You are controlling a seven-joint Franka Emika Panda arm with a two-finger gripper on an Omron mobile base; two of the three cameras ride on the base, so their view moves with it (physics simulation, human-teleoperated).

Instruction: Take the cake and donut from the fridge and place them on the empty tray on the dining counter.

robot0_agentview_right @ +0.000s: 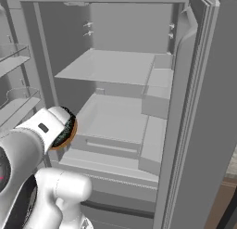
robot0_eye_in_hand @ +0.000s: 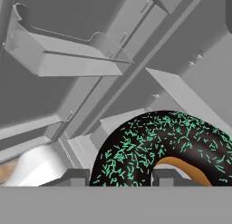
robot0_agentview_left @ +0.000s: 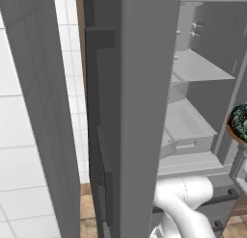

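The donut (robot0_eye_in_hand: 149, 146), pressed between the tool's (robot0_eye_in_hand: 120, 177) dark matt tips, has a glossy dark glaze flecked with green sprinkles. Beyond it, the fridge (robot0_agentview_right: 185, 107) looks like matt grey steel, its shelves (robot0_agentview_right: 111, 68) smooth and pale.

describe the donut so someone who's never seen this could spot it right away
Start at the open grey fridge with its bare pale shelves. In front of its lower left stands the white arm; the donut sits between its gripper fingertips. It is a dark thing: a chocolate-glazed ring with green specks and an orange-brown underside.

light: even, flat, you get no glare | shadows: soft grey inside the fridge (robot0_agentview_right: 115, 66) | focus: sharp everywhere | donut (robot0_eye_in_hand: 163, 146) edges slightly jagged
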